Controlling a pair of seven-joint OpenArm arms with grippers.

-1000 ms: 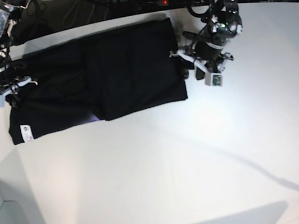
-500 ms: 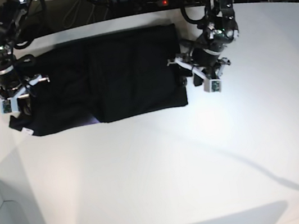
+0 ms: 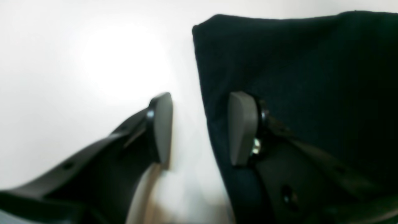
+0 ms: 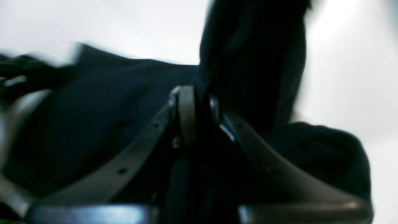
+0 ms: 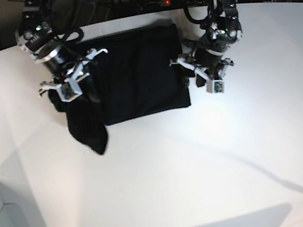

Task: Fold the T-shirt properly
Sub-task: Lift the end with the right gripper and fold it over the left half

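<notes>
The white surface (image 5: 204,157) carries the black T-shirt (image 5: 139,72), partly folded near its far edge; the right hand (image 5: 69,87) is clamped on a lifted, drooping flap, while the left hand (image 5: 186,73), pads apart, straddles the opposite edge

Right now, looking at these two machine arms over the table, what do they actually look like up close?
Both arms are black, jointed metal with black cables looping off them. The left gripper ends in two dark, strap-like struts with small holes, each tipped with a flat grey rounded pad. The right gripper has the same perforated struts and grey pads. In the base view, small white brackets sit near each wrist.
</notes>
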